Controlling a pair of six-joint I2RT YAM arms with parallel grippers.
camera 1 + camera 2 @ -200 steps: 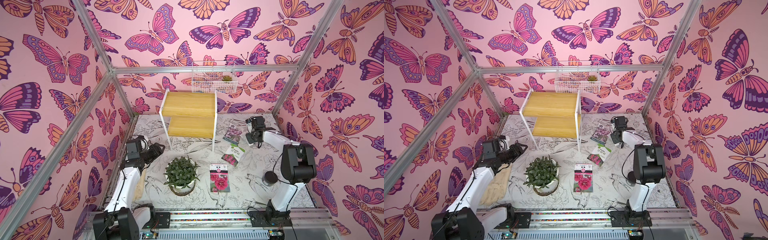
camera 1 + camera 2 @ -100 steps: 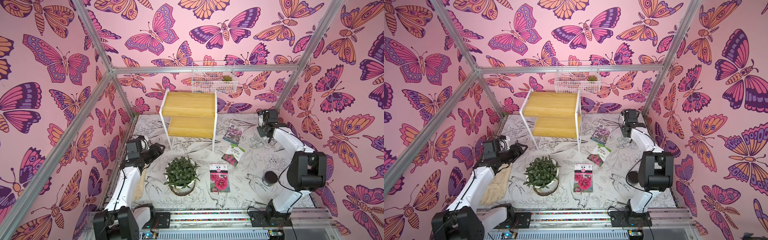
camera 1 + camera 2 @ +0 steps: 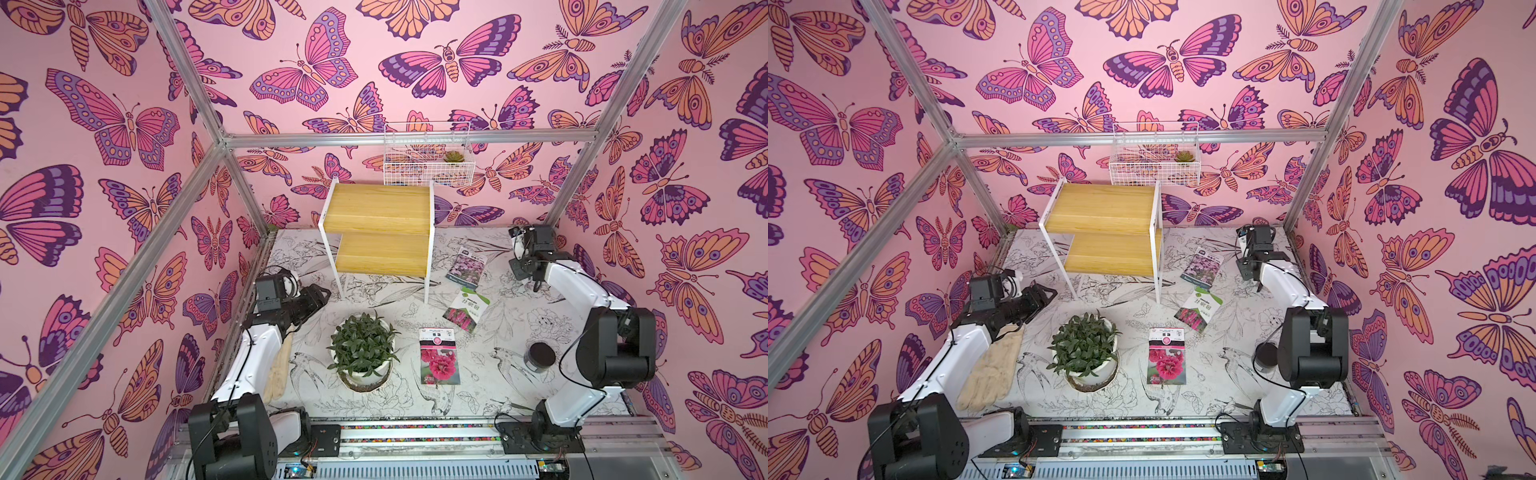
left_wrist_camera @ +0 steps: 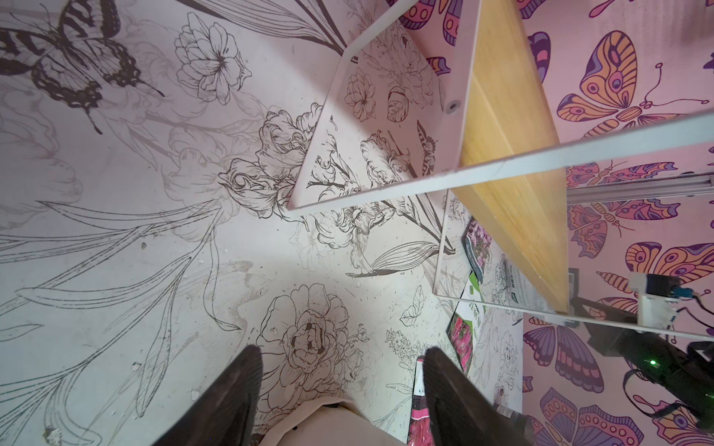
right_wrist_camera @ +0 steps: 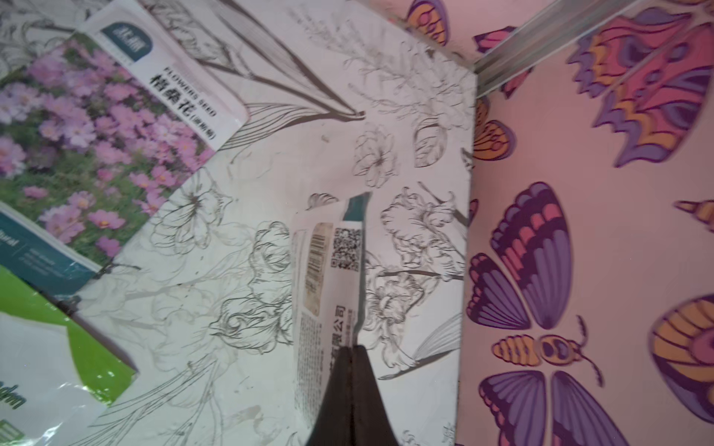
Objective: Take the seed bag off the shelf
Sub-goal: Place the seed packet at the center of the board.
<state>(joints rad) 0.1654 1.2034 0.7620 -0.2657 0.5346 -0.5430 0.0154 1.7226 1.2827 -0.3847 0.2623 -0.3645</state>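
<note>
Two smooth, light yellow wooden boards with a fine grain, stepped one above the other in a thin white metal frame, make up the shelf (image 3: 382, 232), and both boards lie bare in both top views. The seed bag (image 5: 328, 293), a thin, flat white packet printed with a barcode and a QR square, is pinched at one edge between the black tapered jaws of the right gripper (image 5: 353, 349), which are pressed together on it. The bag sticks out past the fingertips, its printed side turned to the wrist camera. In both top views that gripper sits near the back right corner of the surface (image 3: 498, 374), a white sheet covered with black line drawings of flowers, well apart from the shelf's right legs. Whether the bag touches the sheet I cannot tell. Three more glossy packets lie flat between the shelf and the right arm: a purple-flowered packet (image 3: 467, 266) nearest the held bag, a green-and-white packet (image 3: 467, 309), and a red-flowered packet (image 3: 439, 358). The left gripper (image 4: 342, 349) has its matte black fingers apart with nothing between them, over the surface near the shelf's front left leg. A leafy green plant in a round white pot (image 3: 361, 353) stands in front of the shelf.
</note>
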